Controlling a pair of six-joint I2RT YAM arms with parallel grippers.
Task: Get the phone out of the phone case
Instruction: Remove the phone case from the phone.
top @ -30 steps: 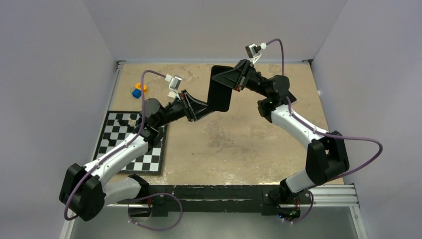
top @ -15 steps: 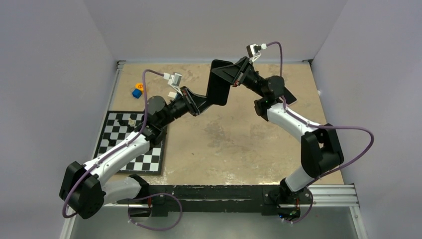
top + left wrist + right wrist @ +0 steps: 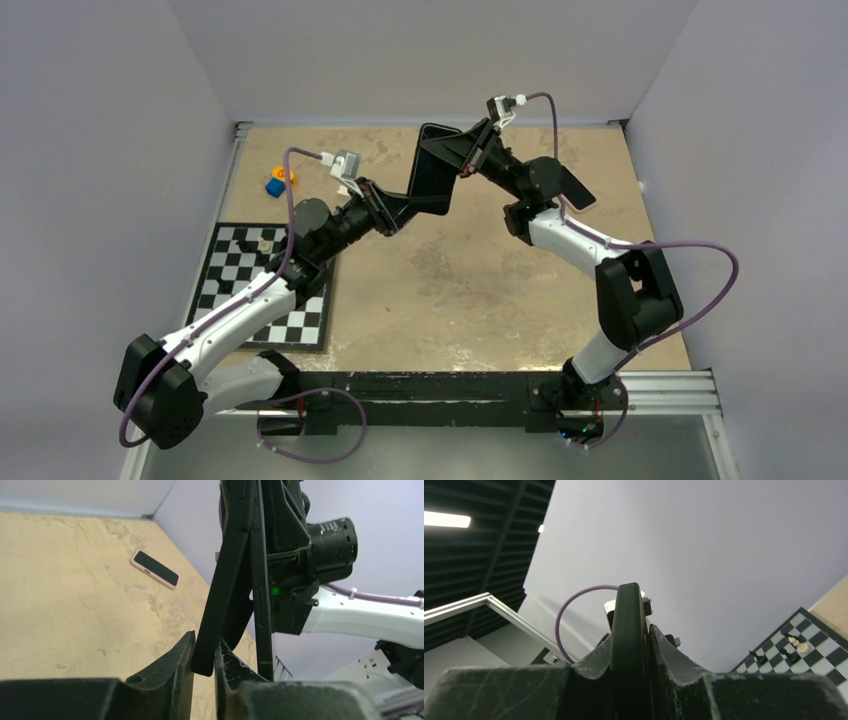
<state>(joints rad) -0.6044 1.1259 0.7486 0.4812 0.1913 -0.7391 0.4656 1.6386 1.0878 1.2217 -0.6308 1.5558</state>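
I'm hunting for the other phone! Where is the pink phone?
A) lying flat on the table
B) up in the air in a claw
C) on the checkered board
A: the pink phone lies flat, dark screen up, on the tan table, with nothing holding it.

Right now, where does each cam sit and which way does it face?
Top external: above and behind the bases, looking down on the table; left arm and right arm show.
Left wrist: on that wrist, facing the far right corner; left end effector pinches the phone case, right arm behind.
Right wrist: tilted up toward wall and ceiling; right end effector clamps the phone.
Shared: pink handset in top and left; chessboard in top and right.
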